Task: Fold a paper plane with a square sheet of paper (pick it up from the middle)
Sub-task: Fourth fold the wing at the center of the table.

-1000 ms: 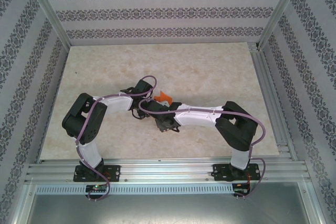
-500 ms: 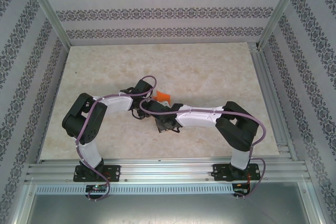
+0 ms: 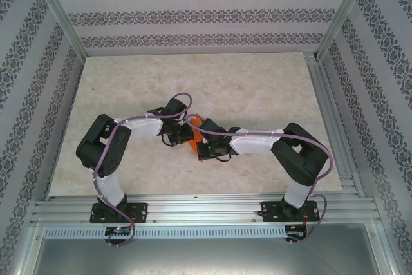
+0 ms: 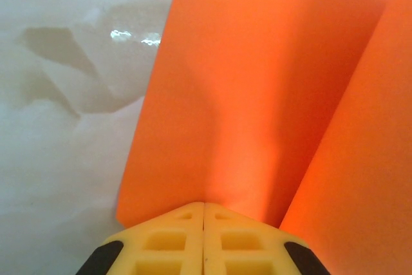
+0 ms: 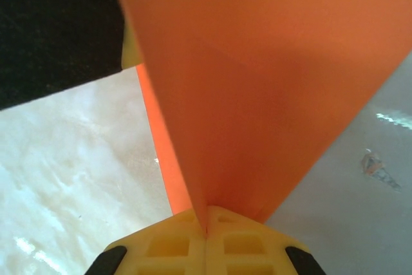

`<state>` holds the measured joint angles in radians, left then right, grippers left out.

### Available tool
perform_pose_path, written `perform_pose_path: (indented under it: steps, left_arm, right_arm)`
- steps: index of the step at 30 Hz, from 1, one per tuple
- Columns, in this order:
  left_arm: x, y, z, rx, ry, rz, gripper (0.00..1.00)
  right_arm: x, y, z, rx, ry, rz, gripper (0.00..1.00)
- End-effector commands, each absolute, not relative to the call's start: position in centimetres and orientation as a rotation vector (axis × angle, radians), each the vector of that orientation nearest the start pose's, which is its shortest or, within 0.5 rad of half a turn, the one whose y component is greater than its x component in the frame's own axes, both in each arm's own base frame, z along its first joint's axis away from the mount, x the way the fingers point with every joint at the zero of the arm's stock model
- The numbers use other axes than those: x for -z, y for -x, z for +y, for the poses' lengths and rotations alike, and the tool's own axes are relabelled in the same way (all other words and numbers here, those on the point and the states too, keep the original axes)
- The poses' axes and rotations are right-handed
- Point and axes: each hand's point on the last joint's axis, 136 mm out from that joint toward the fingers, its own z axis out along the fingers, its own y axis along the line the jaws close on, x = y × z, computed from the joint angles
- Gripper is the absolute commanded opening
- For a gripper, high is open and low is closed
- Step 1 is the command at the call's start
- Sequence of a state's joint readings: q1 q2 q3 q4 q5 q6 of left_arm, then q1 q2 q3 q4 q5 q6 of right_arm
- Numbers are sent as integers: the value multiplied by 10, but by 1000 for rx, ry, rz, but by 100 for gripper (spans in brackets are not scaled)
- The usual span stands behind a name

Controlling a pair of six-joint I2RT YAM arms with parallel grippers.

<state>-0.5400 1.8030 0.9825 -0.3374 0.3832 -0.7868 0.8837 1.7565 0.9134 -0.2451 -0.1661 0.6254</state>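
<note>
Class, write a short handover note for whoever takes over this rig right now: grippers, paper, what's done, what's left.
Left gripper: shut on the orange paper.
Right gripper: shut on the same paper.
Paper: held between the two grippers over the middle of the table, bent into panels along a crease.
Done: sheet picked up, at least one crease made.
Left: no finished plane shape can be made out, so further folds likely remain.
</note>
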Motion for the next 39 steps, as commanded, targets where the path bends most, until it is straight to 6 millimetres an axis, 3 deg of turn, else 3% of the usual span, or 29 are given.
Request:
perform_pose_path:
  steps: [1,12,22,28,39]
  left_arm:
    - [-20,-293,-259,839,219,2928,9]
    - [-25,-293,-257,832,200,2916,9]
    - [-51,-298,-255,853,185,2824,15]
    - [-71,-303,-274,1033,155,2728,17]
    - [-53,-314,-300,1230,213,2712,15]
  right_arm:
    - [-26,-223,334,-887,430,2742,4]
    - [-22,-224,333,-1188,358,2725,6]
    - [-13,-227,324,-1249,306,2756,7]
    - [-7,-226,319,-1248,277,2772,6]
    - [-2,-230,317,-1256,223,2772,6]
